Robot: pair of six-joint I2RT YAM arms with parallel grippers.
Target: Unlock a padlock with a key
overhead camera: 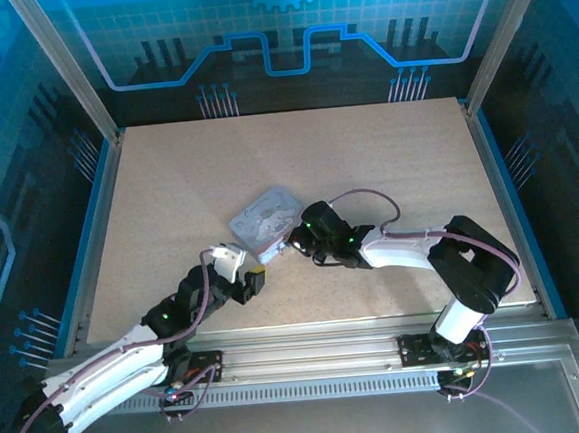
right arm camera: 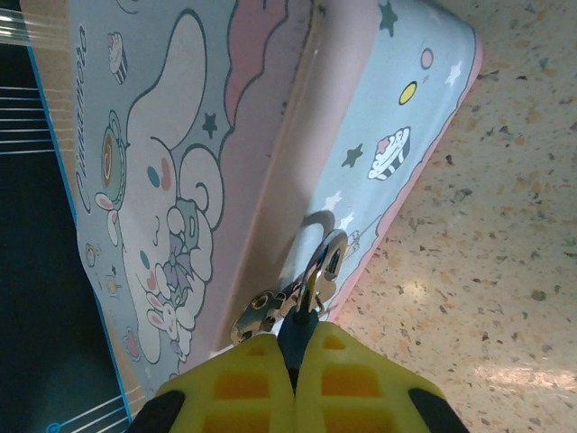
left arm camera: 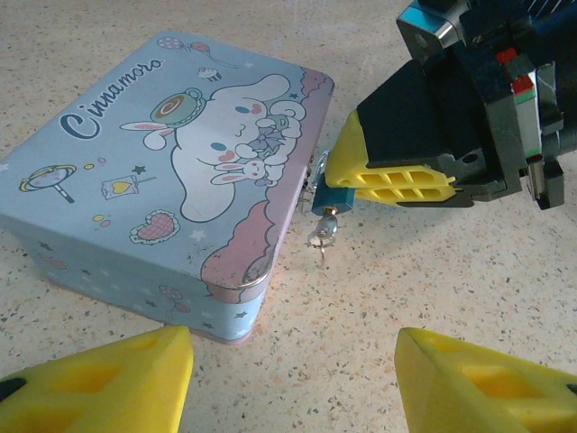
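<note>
Right gripper (right arm camera: 296,356) clamped tight on padlock (left arm camera: 332,197) at tin (left arm camera: 135,180) front edge; key (left arm camera: 322,236) hanging from padlock underside. Left gripper (left arm camera: 293,379) partly open, empty, nearby.

Small blue padlock (left arm camera: 334,198), shackle hooked at the side of the tin (left arm camera: 135,171), silver key (left arm camera: 322,237) in the lock's lower end
</note>
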